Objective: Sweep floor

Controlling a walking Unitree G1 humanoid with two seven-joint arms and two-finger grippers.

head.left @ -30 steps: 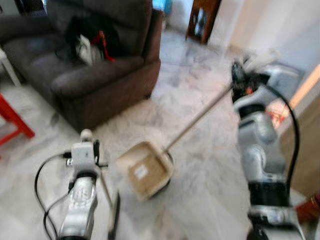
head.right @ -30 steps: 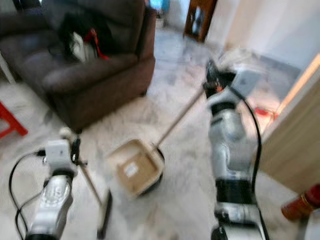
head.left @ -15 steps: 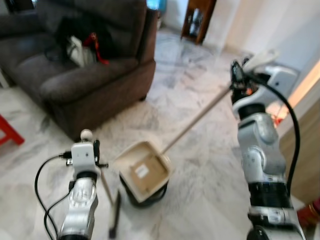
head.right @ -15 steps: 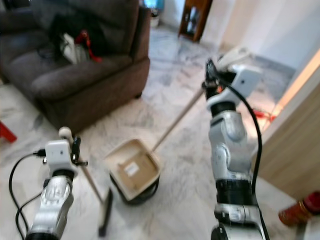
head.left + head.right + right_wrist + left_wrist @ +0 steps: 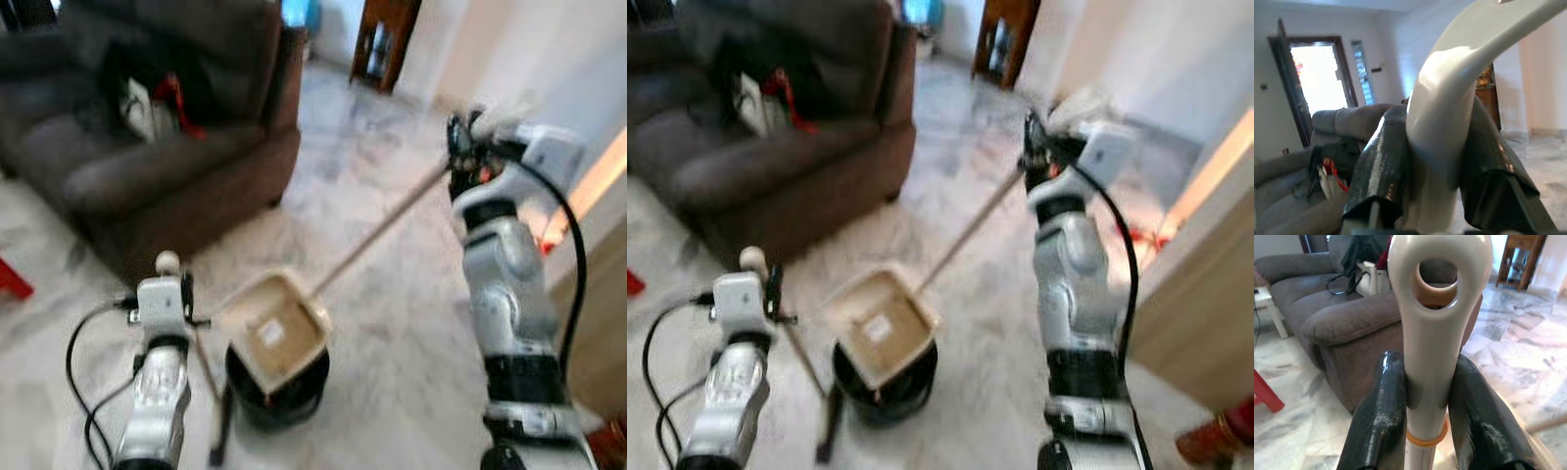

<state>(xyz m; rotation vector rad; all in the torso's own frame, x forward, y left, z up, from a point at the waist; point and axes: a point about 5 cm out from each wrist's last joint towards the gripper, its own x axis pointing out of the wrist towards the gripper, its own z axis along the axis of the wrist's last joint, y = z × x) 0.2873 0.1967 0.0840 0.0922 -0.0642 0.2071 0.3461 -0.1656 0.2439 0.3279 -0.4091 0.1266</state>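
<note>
The left pincer (image 5: 1427,406) clamps the cream handle of a broom (image 5: 1436,333), whose head rests on the marble floor (image 5: 392,323) at the lower left of the frame. The right pincer (image 5: 1435,166), at the upper right, grips the white handle of a dustpan (image 5: 279,333), tilted over a black bin (image 5: 284,392) at lower centre. A dark sofa (image 5: 176,147) fills the upper left

A home's living room. A dark sofa (image 5: 167,127) with bags (image 5: 147,93) stands on a marble floor (image 5: 392,284). A wooden cabinet (image 5: 377,39) sits behind.
</note>
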